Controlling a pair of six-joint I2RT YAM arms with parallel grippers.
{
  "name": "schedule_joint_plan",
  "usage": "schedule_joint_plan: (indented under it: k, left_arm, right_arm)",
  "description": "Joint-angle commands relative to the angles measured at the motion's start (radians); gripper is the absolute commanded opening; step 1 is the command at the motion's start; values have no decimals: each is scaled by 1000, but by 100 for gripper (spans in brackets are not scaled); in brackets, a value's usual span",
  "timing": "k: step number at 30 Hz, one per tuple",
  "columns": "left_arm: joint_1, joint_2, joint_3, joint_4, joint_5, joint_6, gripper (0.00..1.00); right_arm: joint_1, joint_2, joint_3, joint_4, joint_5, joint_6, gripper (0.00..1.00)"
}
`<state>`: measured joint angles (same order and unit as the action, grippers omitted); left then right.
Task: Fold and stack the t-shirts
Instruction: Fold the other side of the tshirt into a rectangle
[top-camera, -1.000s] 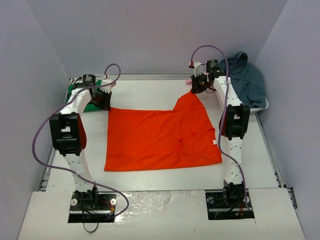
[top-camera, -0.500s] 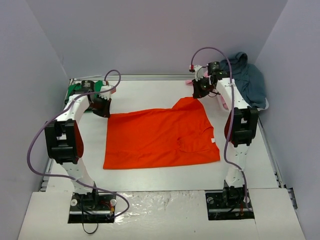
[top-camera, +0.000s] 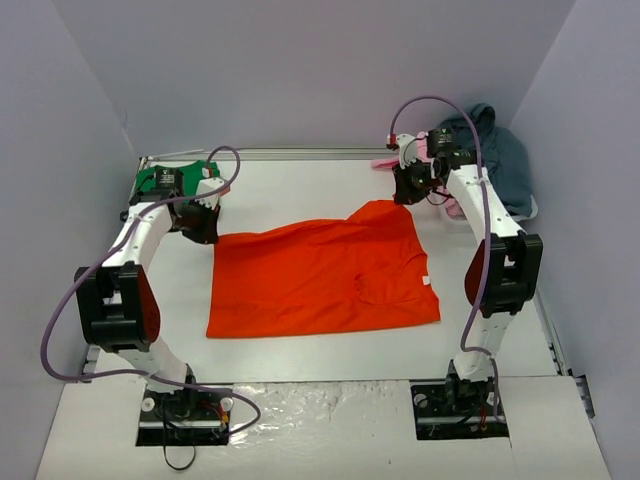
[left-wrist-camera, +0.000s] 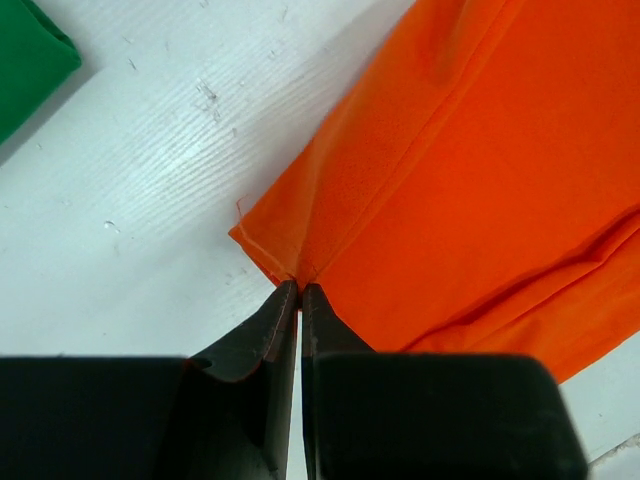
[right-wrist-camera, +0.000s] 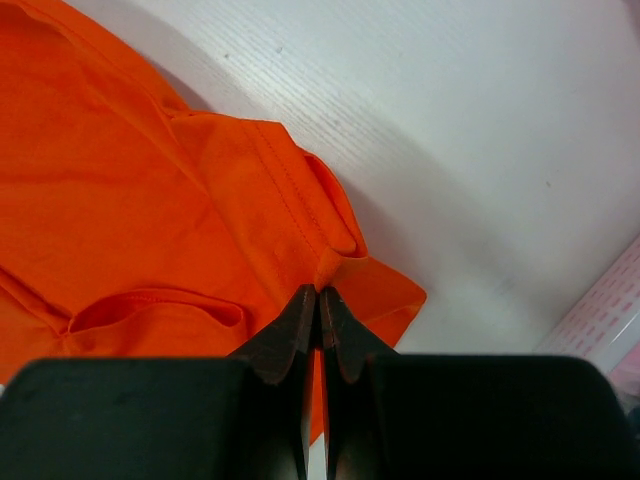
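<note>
Slipping of the cloth is the main risk at this moment. The orange t-shirt (top-camera: 320, 280) lies spread on the tabletop (top-camera: 300, 185) in the middle of the top view, and each claw is pressed together on one of its far corners. The left claw (left-wrist-camera: 299, 288) pinches only the very tip of the corner at the upper left of the shirt, so a quick pull may draw this small bit of hem out of the jaws. The right claw (right-wrist-camera: 318, 292) bites a folded ridge of the sleeve at the upper right. It seems to have more cloth, but the layers may separate so that only one follows. If one side comes free, the fold probably goes crooked. The green t-shirt (top-camera: 160, 178) looks folded and rests in the upper left corner of the tabletop, near the left claw, which could push it. A grey-blue cloth heap (top-camera: 495, 160) sits at the upper right, near the right claw.
</note>
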<state>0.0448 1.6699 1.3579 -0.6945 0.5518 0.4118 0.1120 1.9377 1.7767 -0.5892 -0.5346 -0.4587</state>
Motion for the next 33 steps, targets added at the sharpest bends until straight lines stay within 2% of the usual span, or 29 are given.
schedule_joint_plan:
  k: [1,12,33]
  left_arm:
    - [-5,-70,-28,-16,23,28,2]
    - [-5,-168,-132,-8,8,56,2]
    - [-6,-202,-215,36,-95,82,2]
  right_arm:
    - [5,-91,-49,-27,-1,-15,0]
    - [14,-196,-170,-54,18,-34,0]
    - [26,-275,-332,-107,96,-87,0]
